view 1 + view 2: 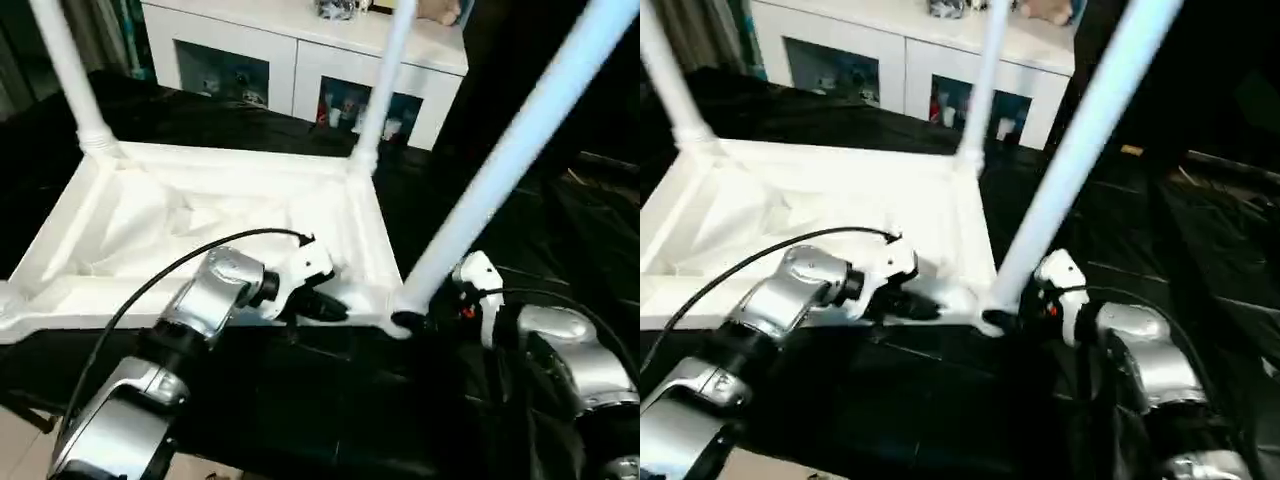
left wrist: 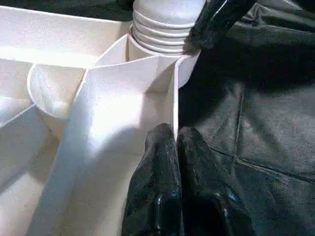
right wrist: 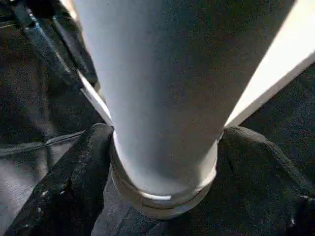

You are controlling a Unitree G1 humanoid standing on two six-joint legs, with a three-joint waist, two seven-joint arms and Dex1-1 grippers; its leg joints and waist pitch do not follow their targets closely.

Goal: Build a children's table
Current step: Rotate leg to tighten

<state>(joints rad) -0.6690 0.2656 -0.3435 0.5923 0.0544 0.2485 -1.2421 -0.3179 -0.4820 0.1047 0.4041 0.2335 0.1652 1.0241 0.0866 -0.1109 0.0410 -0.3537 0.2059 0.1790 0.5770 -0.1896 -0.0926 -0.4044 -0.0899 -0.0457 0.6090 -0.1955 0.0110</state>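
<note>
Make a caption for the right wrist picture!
Black fingers on both sides of a white table leg at its base.

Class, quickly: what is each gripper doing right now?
Left gripper: closed, pinching the tabletop rim.
Right gripper: fingers either side of the near leg, at its base.

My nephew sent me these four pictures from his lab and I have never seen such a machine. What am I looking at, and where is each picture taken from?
It is a humanoid robot with two arms, putting together a children's table. Two pictures come from cameras in its head, looking down over its silver forearms; the other two come from a camera on each wrist. The white tabletop lies upside down on a black cover, with three legs already standing up from its corners. The left gripper pinches the tabletop's thin rim. The right gripper has a finger on each side of the base of the nearest leg. A white cabinet stands behind.
</note>
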